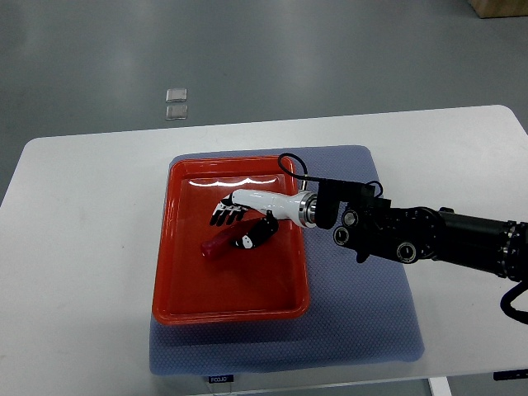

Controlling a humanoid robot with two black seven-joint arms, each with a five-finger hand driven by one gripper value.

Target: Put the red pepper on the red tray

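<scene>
The red pepper (217, 246) lies on the floor of the red tray (247, 307), near the tray's middle. My right hand (236, 228) reaches in from the right and hovers over the tray just above the pepper. Its black fingers (223, 216) stretch out to the left and are spread, not wrapped around the pepper. The thumb sits at the pepper's right end and hides that part; I cannot tell if it touches. The left arm is out of the picture.
The tray rests on a blue-grey mat (363, 322) on a white table (74, 247). Two small clear squares (176, 103) lie on the grey floor beyond the table. A cardboard box corner (499, 7) shows at the top right.
</scene>
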